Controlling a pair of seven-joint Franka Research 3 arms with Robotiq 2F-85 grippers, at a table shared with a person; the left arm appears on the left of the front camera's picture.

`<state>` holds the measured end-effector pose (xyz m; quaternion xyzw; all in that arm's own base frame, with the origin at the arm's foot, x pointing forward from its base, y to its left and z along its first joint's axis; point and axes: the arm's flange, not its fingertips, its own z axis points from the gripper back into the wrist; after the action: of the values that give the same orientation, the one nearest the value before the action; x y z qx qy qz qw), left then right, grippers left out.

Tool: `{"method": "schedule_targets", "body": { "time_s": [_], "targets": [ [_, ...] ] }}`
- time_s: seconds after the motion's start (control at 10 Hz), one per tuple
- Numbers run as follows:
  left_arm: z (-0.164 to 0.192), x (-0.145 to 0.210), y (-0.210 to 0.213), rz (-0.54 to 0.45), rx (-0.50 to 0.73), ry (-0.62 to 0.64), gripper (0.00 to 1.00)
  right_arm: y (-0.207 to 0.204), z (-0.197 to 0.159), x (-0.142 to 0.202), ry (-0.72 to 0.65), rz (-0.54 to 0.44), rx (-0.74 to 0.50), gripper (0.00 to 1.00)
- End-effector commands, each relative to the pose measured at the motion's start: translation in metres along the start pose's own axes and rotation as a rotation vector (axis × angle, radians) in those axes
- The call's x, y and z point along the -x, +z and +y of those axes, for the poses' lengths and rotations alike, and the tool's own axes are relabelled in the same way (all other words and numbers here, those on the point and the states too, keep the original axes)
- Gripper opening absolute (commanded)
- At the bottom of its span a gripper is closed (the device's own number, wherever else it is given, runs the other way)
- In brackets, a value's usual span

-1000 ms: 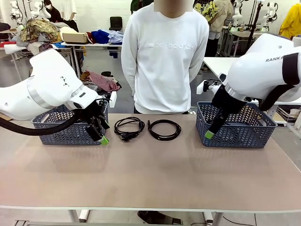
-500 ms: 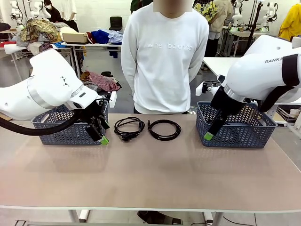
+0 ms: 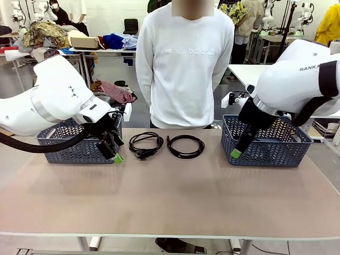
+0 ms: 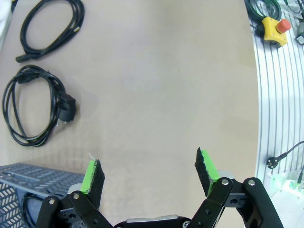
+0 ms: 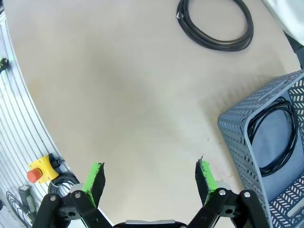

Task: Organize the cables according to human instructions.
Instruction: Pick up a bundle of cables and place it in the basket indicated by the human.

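Left pincer [image 4: 148,166] and right pincer [image 5: 148,173] gape wide, empty; black coiled cables [image 3: 141,154] beside the left grey-blue plastic basket [image 3: 71,149] could uncoil if one strand gets pinched.

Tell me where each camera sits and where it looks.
Front: between the arms, facing the person across the table; left gripper and right gripper show.
Left wrist: on the left arm, looking down at the plugged cable; its open fingers show.
Right wrist: on the right arm, looking down at a basket; its open fingers show.
Shared: both wrist views catch the round cable.
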<state>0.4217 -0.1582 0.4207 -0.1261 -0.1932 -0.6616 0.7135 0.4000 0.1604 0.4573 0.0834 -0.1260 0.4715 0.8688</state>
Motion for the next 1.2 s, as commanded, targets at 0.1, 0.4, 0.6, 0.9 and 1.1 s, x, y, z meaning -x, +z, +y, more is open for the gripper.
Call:
{"method": "schedule_targets", "body": {
  "time_s": [0.1, 0.4, 0.6, 0.9, 1.1],
  "targets": [
    [-0.0001, 0.001, 0.0011, 0.001, 0.0, 0.001, 1.0, 0.0014, -0.0004, -0.0006, -0.001, -0.004, 0.007, 1.0],
    [-0.0001, 0.001, 0.0011, 0.001, 0.0, 0.001, 1.0, 0.0014, -0.0004, -0.0006, -0.001, -0.004, 0.007, 1.0],
    [-0.0001, 0.001, 0.0011, 0.001, 0.0, 0.001, 1.0, 0.0014, -0.0004, -0.0006, -0.001, -0.004, 0.007, 1.0],
    [-0.0001, 0.001, 0.0011, 0.001, 0.0, 0.001, 1.0, 0.0014, -0.0004, -0.0006, -0.001, -0.004, 0.007, 1.0],
    [-0.0001, 0.001, 0.0011, 0.001, 0.0, 0.001, 1.0, 0.0014, -0.0004, -0.0006, -0.001, -0.004, 0.007, 1.0]
  ]
}}
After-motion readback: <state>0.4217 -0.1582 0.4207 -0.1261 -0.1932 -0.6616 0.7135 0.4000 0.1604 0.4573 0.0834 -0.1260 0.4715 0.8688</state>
